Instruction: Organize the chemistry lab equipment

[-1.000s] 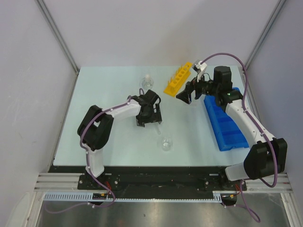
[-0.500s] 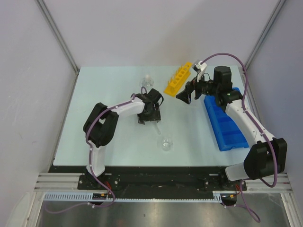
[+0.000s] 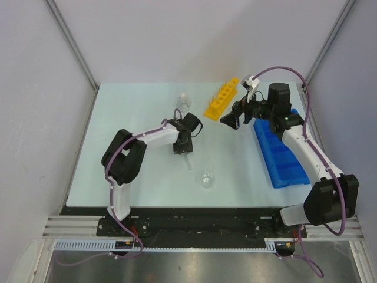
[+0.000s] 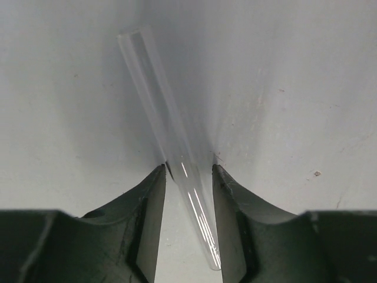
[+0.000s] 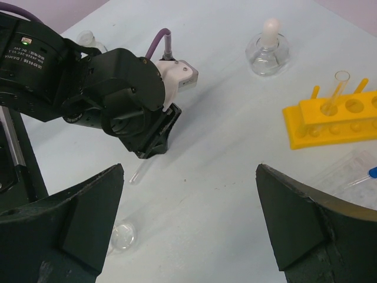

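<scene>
Clear glass, a thin tube (image 4: 171, 135) lies on the white table (image 4: 294, 88) between the black jaws of the left gripper (image 4: 188, 172). The jaws stand close on either side, but whether they pinch it cannot be told. Seen from above, the tube's end pokes out toward the small clear beaker (image 3: 207, 178). White print on the left arm's motor housing (image 5: 26, 56) reads partly "DAMIA". The right gripper (image 5: 188, 170) hangs spread wide and empty, near the yellow holed tube rack (image 5: 333, 118), in which one clear tube stands. The small clear flask with white stopper (image 5: 268, 50) sits to the left of the rack. The blue compartmented bin (image 3: 285, 156) lies at the table's right edge.
</scene>
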Controlling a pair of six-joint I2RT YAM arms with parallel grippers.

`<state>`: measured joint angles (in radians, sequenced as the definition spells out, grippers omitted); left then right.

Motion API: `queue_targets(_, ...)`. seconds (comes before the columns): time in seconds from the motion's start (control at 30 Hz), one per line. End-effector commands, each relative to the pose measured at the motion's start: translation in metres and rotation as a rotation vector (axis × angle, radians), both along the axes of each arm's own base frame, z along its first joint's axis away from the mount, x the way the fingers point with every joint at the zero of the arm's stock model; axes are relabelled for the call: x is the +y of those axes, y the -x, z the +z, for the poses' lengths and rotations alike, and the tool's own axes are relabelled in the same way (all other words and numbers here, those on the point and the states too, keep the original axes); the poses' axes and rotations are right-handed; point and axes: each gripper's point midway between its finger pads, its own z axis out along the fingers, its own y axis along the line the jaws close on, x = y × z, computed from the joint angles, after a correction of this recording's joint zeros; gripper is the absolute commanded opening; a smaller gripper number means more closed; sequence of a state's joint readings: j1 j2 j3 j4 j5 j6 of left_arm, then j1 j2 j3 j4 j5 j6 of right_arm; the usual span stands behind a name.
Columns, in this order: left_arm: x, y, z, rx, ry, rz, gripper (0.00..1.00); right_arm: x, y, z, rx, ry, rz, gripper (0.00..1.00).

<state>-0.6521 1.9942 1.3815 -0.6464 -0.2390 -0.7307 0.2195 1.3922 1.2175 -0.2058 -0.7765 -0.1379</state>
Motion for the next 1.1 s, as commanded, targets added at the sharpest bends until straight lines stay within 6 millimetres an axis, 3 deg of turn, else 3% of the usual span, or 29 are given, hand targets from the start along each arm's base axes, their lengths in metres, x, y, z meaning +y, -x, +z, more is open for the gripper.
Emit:
queue_targets(0.0,0.013,0.015,-0.023,0.040,-0.052,0.005,0.41,0.000,0.005,0.021,-0.059,-0.030,0.013,1.00)
queue_targets(0.27,0.014,0.021,-0.027,0.026,-0.022,-0.017,0.25,-0.001,0.005,0.021,-0.057,-0.034,0.014,1.00)
queue_targets(0.77,0.014,0.020,-0.027,-0.007,-0.013,-0.069,0.11,-0.001,0.006,0.020,-0.054,-0.038,0.019,1.00)
queue_targets(0.87,0.017,0.017,-0.027,-0.016,-0.030,-0.064,0.03,-0.002,0.006,0.022,-0.058,-0.038,0.018,1.00)
queue_targets(1.07,0.020,0.015,-0.022,-0.033,-0.039,-0.062,0.02,-0.002,0.006,0.020,-0.054,-0.038,0.019,0.99)
